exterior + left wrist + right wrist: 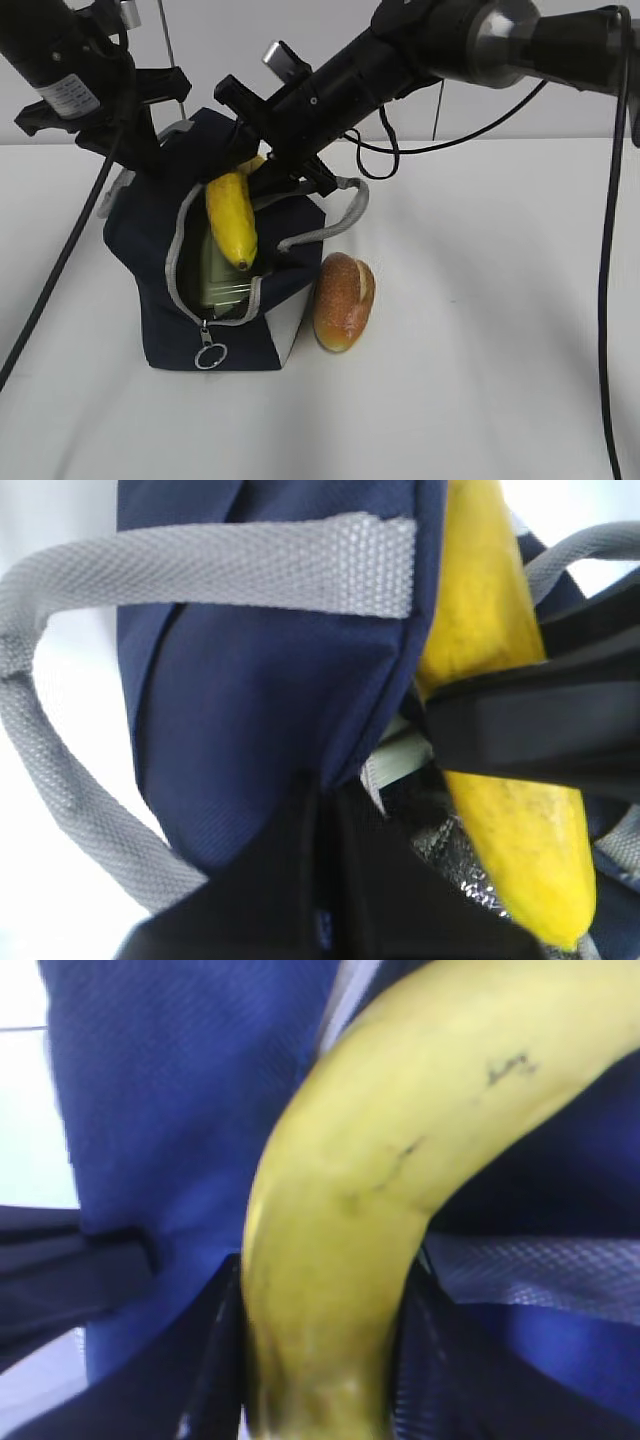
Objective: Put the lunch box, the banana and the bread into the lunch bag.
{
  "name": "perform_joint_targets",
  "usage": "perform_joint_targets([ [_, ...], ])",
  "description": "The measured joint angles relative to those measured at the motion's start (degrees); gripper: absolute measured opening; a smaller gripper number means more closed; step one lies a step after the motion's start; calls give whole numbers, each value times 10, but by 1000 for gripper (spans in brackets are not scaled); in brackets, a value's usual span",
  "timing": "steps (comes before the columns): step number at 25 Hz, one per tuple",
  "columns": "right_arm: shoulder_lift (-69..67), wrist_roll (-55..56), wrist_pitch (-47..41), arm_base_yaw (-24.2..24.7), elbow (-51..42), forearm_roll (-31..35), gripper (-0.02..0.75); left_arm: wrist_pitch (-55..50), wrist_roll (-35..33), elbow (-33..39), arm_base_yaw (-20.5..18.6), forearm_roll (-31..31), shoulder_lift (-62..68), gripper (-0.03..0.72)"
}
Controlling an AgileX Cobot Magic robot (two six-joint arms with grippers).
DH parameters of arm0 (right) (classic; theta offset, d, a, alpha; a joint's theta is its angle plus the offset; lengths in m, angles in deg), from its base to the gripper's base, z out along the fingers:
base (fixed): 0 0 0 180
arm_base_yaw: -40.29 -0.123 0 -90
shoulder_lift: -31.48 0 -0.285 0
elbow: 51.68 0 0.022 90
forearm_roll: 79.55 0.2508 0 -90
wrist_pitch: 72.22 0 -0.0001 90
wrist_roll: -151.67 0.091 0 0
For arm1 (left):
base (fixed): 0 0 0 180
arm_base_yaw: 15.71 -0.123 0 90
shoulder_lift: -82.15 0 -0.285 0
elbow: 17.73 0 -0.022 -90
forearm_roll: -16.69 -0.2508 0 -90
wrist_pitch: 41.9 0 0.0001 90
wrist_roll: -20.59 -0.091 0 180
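Exterior view: right gripper (262, 168) clamps the banana (232, 218) in the lunch bag (150, 240) mouth; left gripper (150, 150) pinches the bag's fabric; bread (344, 300) just beside.

left arm (70, 70): lowered, fingers clamped | right arm (420, 50): reaching across, fingers gripping

Blk arms, silver joint on right arm (500, 35), white label left arm (68, 95), blk cables.

Lunch bag (215, 270) stands left of centre frame on table (480, 350), mouth open. Lunch box (215, 275) inside it. Banana (232, 215) hangs in the mouth, above the box. Bread (344, 300) on table, touching bag's right side.
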Motion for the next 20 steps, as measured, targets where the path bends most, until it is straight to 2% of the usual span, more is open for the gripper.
perform_joint_targets([
  [5,-3,-9,13,0,0,44,283,1,0,0,0,1,0,0],
  [20,-4,-12,60,0,0,79,284,3,0,0,0,1,0,0],
])
